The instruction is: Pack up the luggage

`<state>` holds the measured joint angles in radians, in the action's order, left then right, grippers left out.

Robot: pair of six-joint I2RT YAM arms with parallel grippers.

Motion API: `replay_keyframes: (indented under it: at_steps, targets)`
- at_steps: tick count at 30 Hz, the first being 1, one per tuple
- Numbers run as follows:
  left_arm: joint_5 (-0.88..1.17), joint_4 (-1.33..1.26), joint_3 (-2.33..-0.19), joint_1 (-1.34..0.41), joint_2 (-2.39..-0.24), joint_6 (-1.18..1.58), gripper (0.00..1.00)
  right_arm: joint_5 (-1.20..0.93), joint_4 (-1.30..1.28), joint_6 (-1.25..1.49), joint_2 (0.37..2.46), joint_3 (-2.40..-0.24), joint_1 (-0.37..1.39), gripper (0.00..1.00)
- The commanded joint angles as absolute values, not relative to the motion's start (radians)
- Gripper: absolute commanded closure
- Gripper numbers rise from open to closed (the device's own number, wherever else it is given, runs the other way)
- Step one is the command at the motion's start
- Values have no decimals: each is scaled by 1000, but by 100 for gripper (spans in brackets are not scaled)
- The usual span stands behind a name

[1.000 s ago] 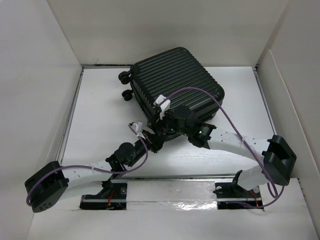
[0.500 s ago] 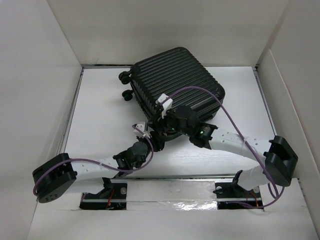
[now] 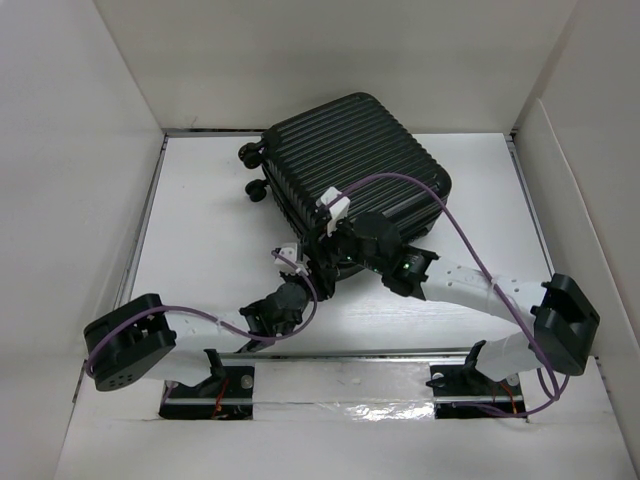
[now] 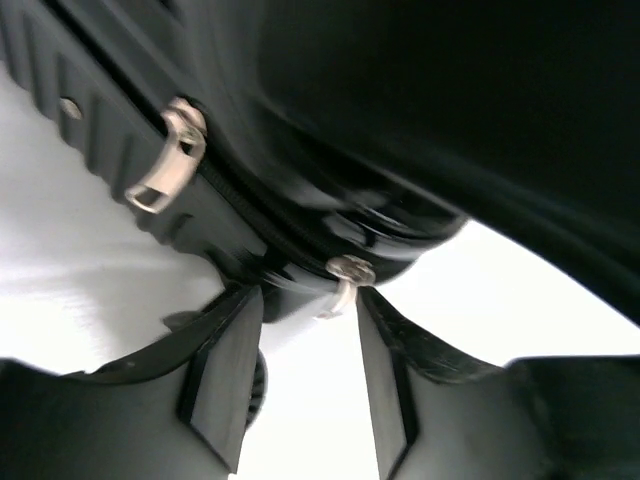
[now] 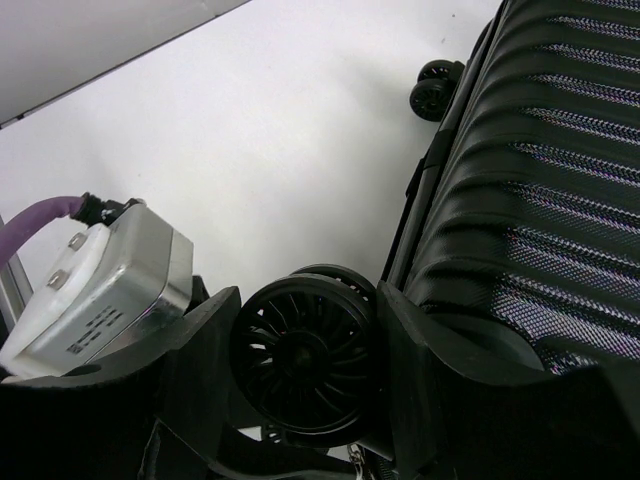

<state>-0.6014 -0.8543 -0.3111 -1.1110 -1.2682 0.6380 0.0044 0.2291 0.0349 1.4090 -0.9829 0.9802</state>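
The luggage [image 3: 350, 160] is a closed black ribbed suitcase lying flat at the back of the table. My right gripper [image 3: 336, 258] is at its near corner, shut on a black caster wheel [image 5: 305, 355], with one finger on each side of the wheel [image 5: 310, 300]. My left gripper [image 3: 316, 272] is open at the same corner. In the left wrist view a metal zipper pull [image 4: 342, 283] hangs off the suitcase's zipper line between my open fingertips [image 4: 308, 300], closer to the right finger. A second zipper pull [image 4: 165, 165] sits further along the zipper.
Two more caster wheels [image 3: 252, 170] stick out at the suitcase's far left corner; one shows in the right wrist view [image 5: 437, 85]. White walls enclose the table [image 3: 200, 230] on the left, back and right. The left wrist camera housing [image 5: 100, 280] sits close beside my right gripper.
My left arm has swung right and forward, bringing its gripper up to the suitcase's near corner. The right gripper has stayed on the wheel, shifting only slightly.
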Motion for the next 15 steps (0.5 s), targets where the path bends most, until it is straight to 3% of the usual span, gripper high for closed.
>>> replay_keyframes:
  at_steps: [1,9,15]
  targets:
    - [-554,-948,-373,-1184,-1272,555,61,-121,423,135,1374,-1006,1026,100]
    - [-707,-1006,-328,-1230,-1273,560,60,-115,413,201,1413,-1061,1026,100]
    - [-814,-928,-423,-1230,-1328,520,61,-156,426,229,1405,-1068,1026,100]
